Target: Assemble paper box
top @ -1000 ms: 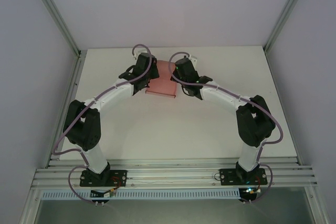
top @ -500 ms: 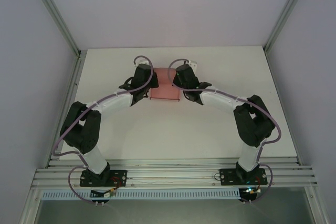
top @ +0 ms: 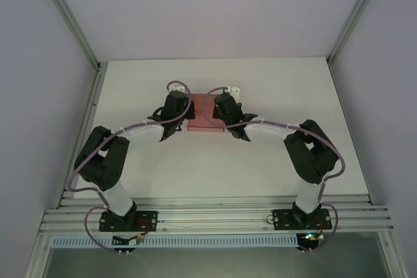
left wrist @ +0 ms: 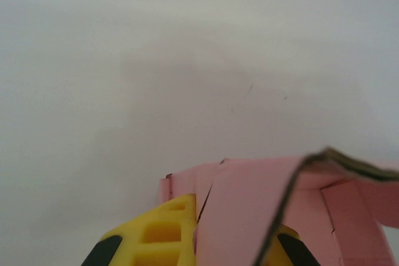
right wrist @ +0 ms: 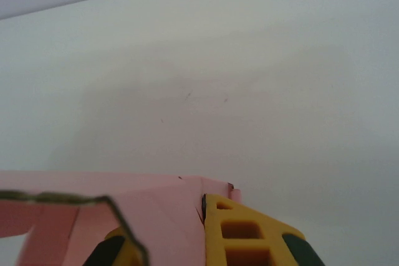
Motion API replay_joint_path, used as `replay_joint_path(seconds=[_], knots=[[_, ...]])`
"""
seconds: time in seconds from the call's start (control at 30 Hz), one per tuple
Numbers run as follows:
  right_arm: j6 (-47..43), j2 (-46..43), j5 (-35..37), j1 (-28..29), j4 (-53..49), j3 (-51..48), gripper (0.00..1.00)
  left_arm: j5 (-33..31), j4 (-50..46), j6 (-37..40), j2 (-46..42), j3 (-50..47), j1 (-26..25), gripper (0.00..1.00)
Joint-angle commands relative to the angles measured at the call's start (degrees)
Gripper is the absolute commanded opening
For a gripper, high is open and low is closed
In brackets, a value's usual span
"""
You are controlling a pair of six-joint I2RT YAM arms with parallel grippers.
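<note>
The pink paper box (top: 202, 114) is held between my two grippers over the middle of the white table. My left gripper (top: 185, 112) is shut on its left side and my right gripper (top: 219, 111) on its right side. In the left wrist view a pink flap (left wrist: 246, 207) stands between the yellow fingers (left wrist: 167, 232), and a curled card edge crosses in front of the right finger. In the right wrist view a pink wall (right wrist: 165, 216) is pinched against the yellow finger (right wrist: 240, 235). A dark-edged flap hides part of the other finger.
The white table (top: 215, 161) is fenced by aluminium rails on the left (top: 91, 115) and right (top: 352, 122). Grey walls stand close behind. Both arms arch inward from their bases at the near edge, with purple cables looping over them.
Both grippers have drawn nearer to me with the pink box, which now looks narrower and lower than the wider, tilted sheet a second ago.
</note>
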Motion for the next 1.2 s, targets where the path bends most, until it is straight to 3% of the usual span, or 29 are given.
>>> replay_joint_path(seconds=[0.0, 0.4, 0.67, 0.9, 1.03, 1.07, 1.1, 1.17], knots=[[-0.6, 0.4, 1.5, 1.3, 7.0, -2.0, 0.02, 3.8, 3.0, -0.4, -0.5, -2.0, -0.5, 0.00], [-4.3, -0.9, 3.4, 4.1, 23.3, -14.9, 0.04, 6.1, 9.6, 3.6, -2.9, -14.0, -0.8, 0.03], [-10.8, 1.3, 5.0, 7.2, 35.2, -21.5, 0.05, 7.0, 12.5, 1.6, -3.3, -17.7, -1.1, 0.07], [-12.2, 1.5, 6.2, 7.6, 35.9, -22.1, 0.04, 5.5, 5.2, 0.6, -10.2, -18.2, -1.1, 0.37], [-12.3, 1.6, 6.3, 7.6, 35.2, -22.4, 0.04, 7.7, 0.8, 0.2, -15.6, -19.1, -1.3, 0.48], [-12.5, 1.5, 6.2, 7.7, 35.2, -22.6, 0.04, 7.3, -0.3, -0.3, -17.1, -19.5, -1.4, 0.53], [-12.8, 1.6, 6.2, 7.7, 35.3, -22.7, 0.04, 6.0, -1.6, -1.3, -18.9, -20.0, -1.4, 0.65], [-13.4, 1.5, 6.3, 7.8, 35.2, -23.0, 0.04, 3.0, -5.0, -3.4, -22.7, -20.5, -1.3, 0.75]])
